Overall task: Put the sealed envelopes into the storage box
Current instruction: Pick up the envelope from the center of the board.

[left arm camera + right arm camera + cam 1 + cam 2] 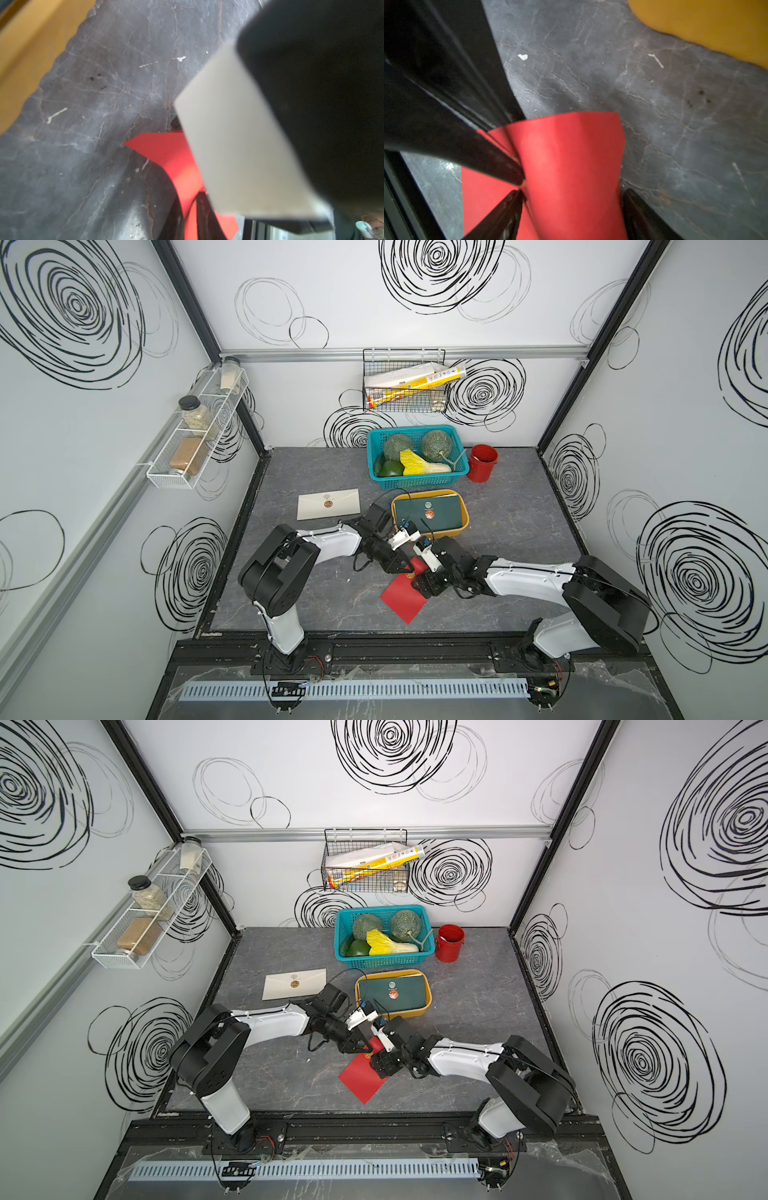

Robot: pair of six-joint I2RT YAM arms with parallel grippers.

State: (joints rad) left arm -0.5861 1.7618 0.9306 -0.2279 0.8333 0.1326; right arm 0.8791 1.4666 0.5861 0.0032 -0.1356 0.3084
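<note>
Both grippers meet at the red envelope [405, 593], near the storage box [465, 512]: left gripper [405, 568] pinches its buckled edge, apparently for lifting; right gripper [422, 587] straddles it, spread wide.

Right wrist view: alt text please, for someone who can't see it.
A red envelope, bowed upward, sits between the right gripper's black fingers, which stand apart. Another black gripper pinches the envelope's edge from the side, over a grey marbled table with the orange storage box in one corner.
</note>
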